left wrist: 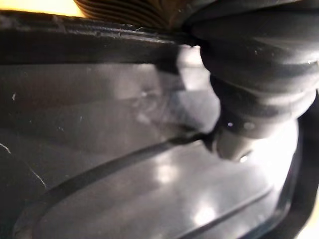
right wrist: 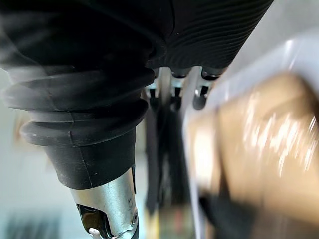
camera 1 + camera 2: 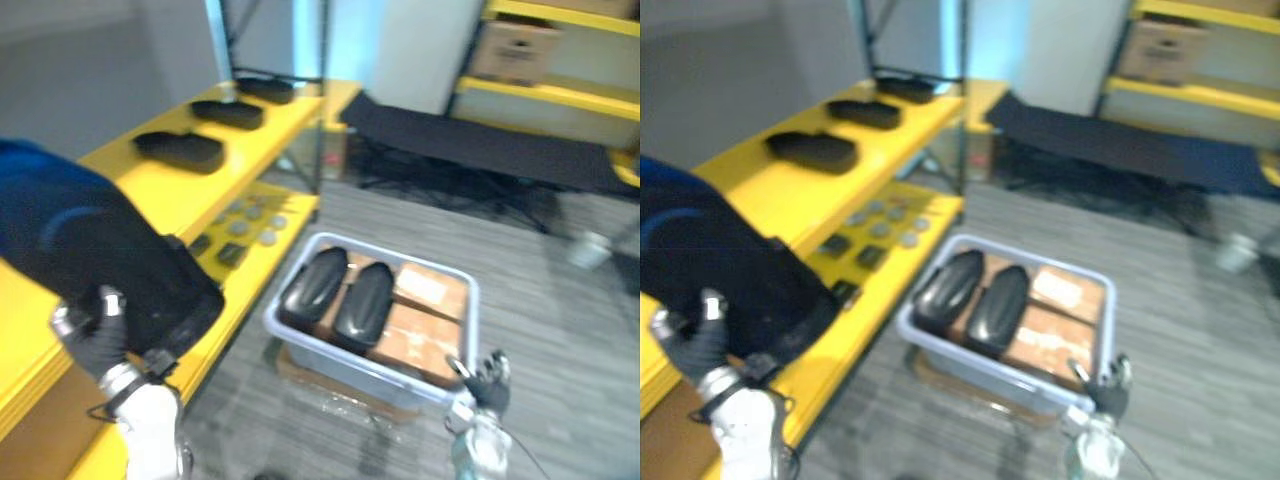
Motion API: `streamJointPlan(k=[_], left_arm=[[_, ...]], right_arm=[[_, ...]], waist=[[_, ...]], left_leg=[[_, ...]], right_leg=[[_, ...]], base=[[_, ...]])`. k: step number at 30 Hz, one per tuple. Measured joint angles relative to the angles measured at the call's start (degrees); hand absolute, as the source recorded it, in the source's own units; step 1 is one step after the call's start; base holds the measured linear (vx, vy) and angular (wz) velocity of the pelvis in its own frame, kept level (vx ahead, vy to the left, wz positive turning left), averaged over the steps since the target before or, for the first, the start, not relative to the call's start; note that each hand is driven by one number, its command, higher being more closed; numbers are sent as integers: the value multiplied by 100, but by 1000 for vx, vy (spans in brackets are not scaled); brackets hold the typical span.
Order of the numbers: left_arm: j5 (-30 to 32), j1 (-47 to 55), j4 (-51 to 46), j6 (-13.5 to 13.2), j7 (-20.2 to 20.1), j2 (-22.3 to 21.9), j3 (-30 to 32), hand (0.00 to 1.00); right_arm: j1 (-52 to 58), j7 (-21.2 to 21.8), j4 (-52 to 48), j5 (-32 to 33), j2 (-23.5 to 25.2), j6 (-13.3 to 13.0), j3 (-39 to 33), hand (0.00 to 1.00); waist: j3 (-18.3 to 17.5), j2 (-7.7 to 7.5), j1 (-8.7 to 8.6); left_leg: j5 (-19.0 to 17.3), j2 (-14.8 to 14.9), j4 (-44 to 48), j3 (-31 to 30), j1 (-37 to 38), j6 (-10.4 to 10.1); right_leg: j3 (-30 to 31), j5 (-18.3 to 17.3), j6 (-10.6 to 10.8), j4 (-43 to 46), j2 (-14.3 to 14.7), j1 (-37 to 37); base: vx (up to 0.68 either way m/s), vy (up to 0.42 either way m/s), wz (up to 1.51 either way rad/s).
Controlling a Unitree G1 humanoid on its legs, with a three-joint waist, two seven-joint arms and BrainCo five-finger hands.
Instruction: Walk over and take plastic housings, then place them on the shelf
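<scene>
The left hand (image 3: 92, 335) is curled round the edge of a big housing (image 3: 100, 255). It holds it over the yellow shelf (image 3: 170, 192), left of the bin (image 3: 340, 368). Two housings (image 3: 340, 290) lie in the bin beside brown boxes (image 3: 420, 335). Three housings (image 3: 228, 113) sit on the shelf past the bin. The right hand (image 3: 487, 385) is at the bin's near right corner, fingers loose and straight, holding nothing.

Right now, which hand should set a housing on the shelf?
Left: the left hand grips a housing over the yellow shelf, while the right hand hangs open by the grey bin.
</scene>
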Motion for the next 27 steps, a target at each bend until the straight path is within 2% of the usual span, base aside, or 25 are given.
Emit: streamJointPlan(k=[2, 3, 5, 9, 12, 13, 15, 16, 17, 18, 22, 24, 25, 27], left_arm=[[128, 167, -40, -1, 135, -32, 285, 100], [133, 219, -58, 0, 157, -70, 341, 100], [157, 454, -93, 0, 273, -295, 478, 100], [177, 750, -174, 1, 279, -331, 519, 100], [147, 939, -277, -1, 268, -367, 545, 100], [148, 918, -298, -1, 261, -363, 536, 100], [150, 686, -387, -1, 253, -319, 452, 100], [149, 485, -355, 17, 255, -314, 368, 100], [154, 425, -360, 23, 256, -313, 308, 100], [163, 402, -420, 21, 256, -313, 281, 100], [147, 216, -727, -34, 230, -314, 225, 100], [27, -4, -733, -144, 93, -288, 38, 100], [-123, -129, -736, -222, -89, 11, -271, 100], [-174, -289, -731, -229, -250, 320, -476, 100]], right_arm=[[-499, 12, 25, -156, -212, 0, 180, 0], [-616, 14, 26, -211, -252, 0, 230, 0], [-1033, 86, 29, -443, -349, 2, 463, 0], [-1656, 169, 32, -669, -346, 2, 971, 0], [-2085, 257, 24, -763, -336, 0, 1425, 0], [-2096, 272, -5, -771, -338, -2, 1465, 0], [-2076, 324, -109, -771, -391, -6, 1413, 0], [-1957, 343, -280, -768, -468, -6, 1277, 0], [-1879, 343, -367, -766, -519, -7, 1210, 0], [-1736, 347, -501, -766, -612, -6, 1169, 0], [-1339, 360, -1095, -777, -592, -9, 977, 0], [-1196, 374, -1371, -768, -589, -43, 713, 0], [-1081, 390, -1438, -764, -576, -60, 495, 0], [-987, 414, -1483, -765, -566, -60, 370, 0]], waist=[[64, 4, 262], [85, 4, 332], [106, 2, 616], [169, -93, 813], [302, -187, 955], [372, -195, 938], [499, -424, 781], [567, -427, 674], [577, -431, 668], [660, -316, 669], [671, -300, 607], [741, -192, 532], [776, -109, 398], [773, -132, 364]], left_leg=[[44, -134, 0, -530, -92, 36], [57, -143, 1, -616, -103, 37], [74, -243, 4, -854, -91, 53], [58, -201, 6, -839, 33, 44], [-174, -107, 284, -539, 20, 32], [-246, -131, 448, -548, -73, 28], [-369, -262, 747, -456, -500, 114], [-393, -30, 875, 339, -737, 227], [-364, 108, 937, 679, -786, 250], [-104, 240, 925, 998, -779, 122], [-104, 141, 955, 958, -846, 130], [-216, 106, 1212, 781, -998, 171], [-197, 50, 1292, 544, -1078, 173], [-136, 14, 1236, 436, -1085, 192]], right_leg=[[-539, -7, -8, 32, -22, 256], [-626, -12, -10, 56, -37, 294], [-828, -33, -13, 188, -110, 406], [-797, -53, -47, 338, -121, 452], [-393, -119, -106, 378, -89, 362], [-411, -158, -71, 382, -91, 364], [-743, -463, 18, 386, -146, 318], [-958, -574, 113, 410, -159, 278], [-1009, -584, 97, 484, -132, 248], [-1008, -586, 93, 527, -126, 254], [-1065, -580, 98, 552, -202, 263], [-1008, -672, -52, 990, -299, 169], [-365, -764, -216, 1688, -419, -83], [380, -783, -249, 2043, -423, -290]], base=[[60, 4, 123], [49, 11, 101], [58, 16, 62], [27, -13, 1], [-30, -1, -56], [-85, -14, -5], [-120, -47, 52], [-112, -50, 67], [-119, -13, 54], [-68, 35, 13], [-14, 44, 15], [2, 103, 53], [6, 127, 60], [10, 36, 55]])
